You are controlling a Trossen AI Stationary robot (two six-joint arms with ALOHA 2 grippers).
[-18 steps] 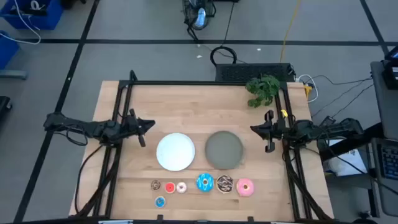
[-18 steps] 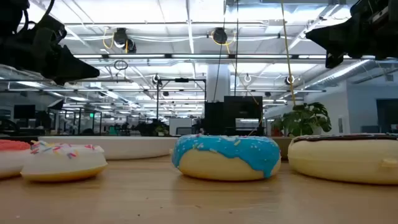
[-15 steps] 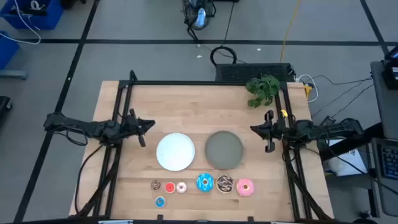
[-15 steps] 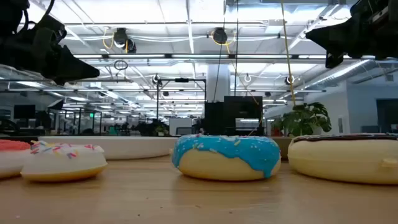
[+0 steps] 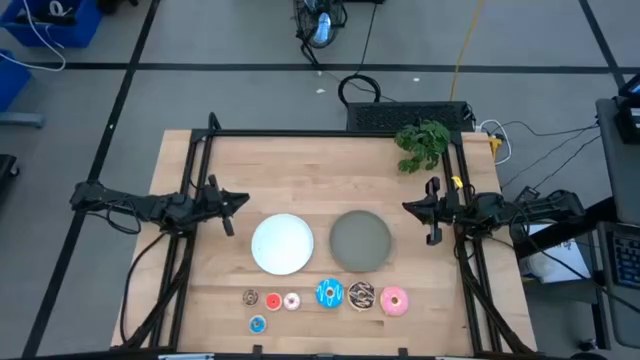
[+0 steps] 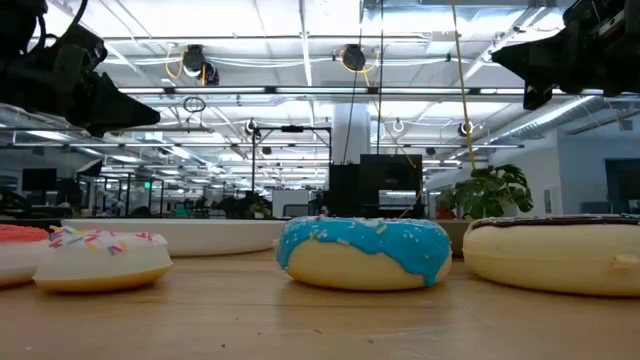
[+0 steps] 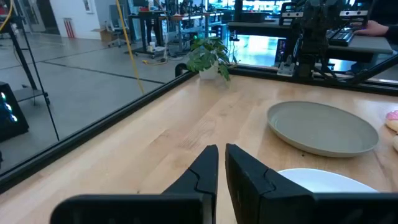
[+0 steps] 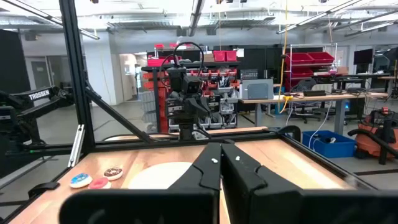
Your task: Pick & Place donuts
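Note:
Seven toy donuts lie flat on the table near its near edge. The larger three are the blue, the brown sprinkled and the pink. The tiny four are the brown, red, whitish-pink and light blue. The low view shows the blue donut close up, between the whitish-pink one and the brown sprinkled one. My left gripper hovers shut at the table's left side. My right gripper hovers shut at the right side. Both are far from the donuts.
A white plate and a grey plate sit side by side mid-table, just beyond the donut row. A small green plant stands at the far right corner. A black frame runs along the far edge and both sides.

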